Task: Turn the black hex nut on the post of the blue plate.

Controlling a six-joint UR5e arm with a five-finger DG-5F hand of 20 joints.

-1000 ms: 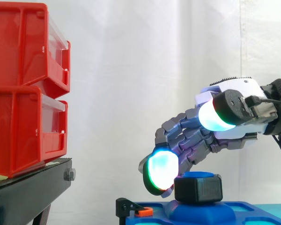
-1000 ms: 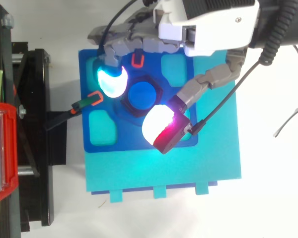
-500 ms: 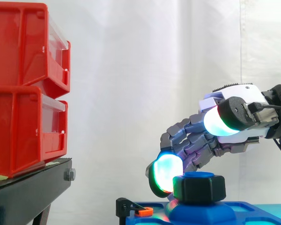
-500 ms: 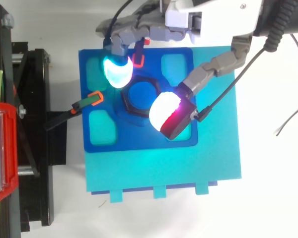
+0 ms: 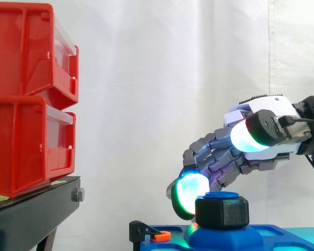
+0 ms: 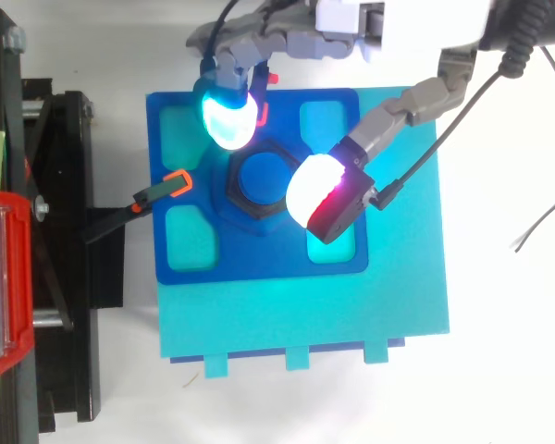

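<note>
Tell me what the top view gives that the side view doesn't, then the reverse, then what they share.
Top view: the nut's six-sided outline around the round post, the pockets in the plate, and the teal board under it.
Side view: how high the nut sits above the plate, the red bins stacked one on the other, and the curtain behind.
Shared: the hand reaching over the plate, the nut, post and plate, and the orange clip.
</note>
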